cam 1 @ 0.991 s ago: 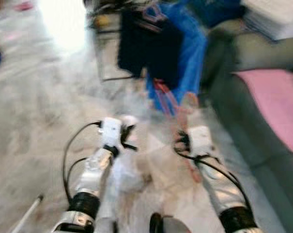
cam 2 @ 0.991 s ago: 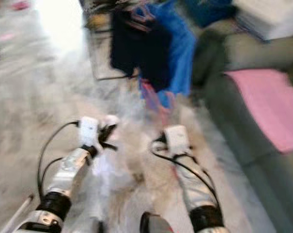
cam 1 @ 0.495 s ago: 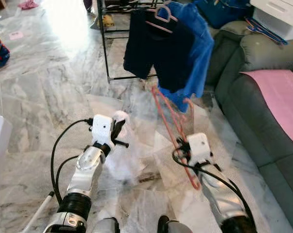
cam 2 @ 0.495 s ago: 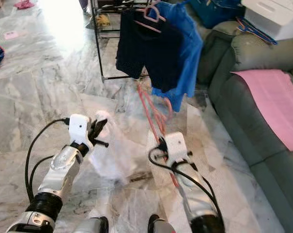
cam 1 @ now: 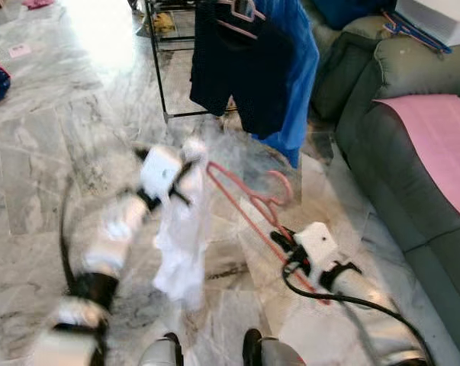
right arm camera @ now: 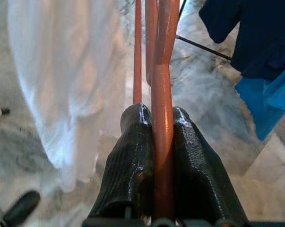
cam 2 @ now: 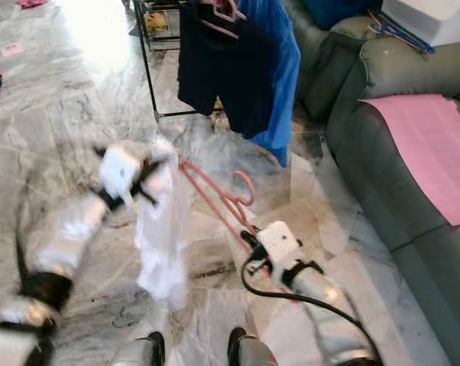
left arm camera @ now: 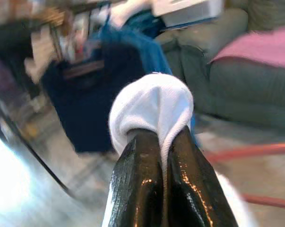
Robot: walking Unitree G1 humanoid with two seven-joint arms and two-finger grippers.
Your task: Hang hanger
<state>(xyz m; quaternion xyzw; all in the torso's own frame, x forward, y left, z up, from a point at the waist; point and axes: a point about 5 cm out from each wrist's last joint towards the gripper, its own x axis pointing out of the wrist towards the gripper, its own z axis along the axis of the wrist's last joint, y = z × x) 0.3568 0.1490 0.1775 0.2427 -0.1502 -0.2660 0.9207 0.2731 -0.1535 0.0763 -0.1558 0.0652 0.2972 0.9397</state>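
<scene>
My right claw (right arm camera: 154,142) grips a pink hanger (cam 1: 249,204); my left claw (left arm camera: 154,151) pinches a white cloth (cam 1: 182,244).

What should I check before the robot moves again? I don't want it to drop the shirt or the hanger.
1. Left gripper jaws shut on the white garment: ok.
2. Right gripper jaws shut on the pink hanger: ok.
3. Garment threaded onto the hanger: not ok; it hangs beside it.
4. Hanger's hook pointing toward the black rack: ok.
5. Free space on the rack rail next to the dark shirt and blue shirt: cannot tell.
</scene>
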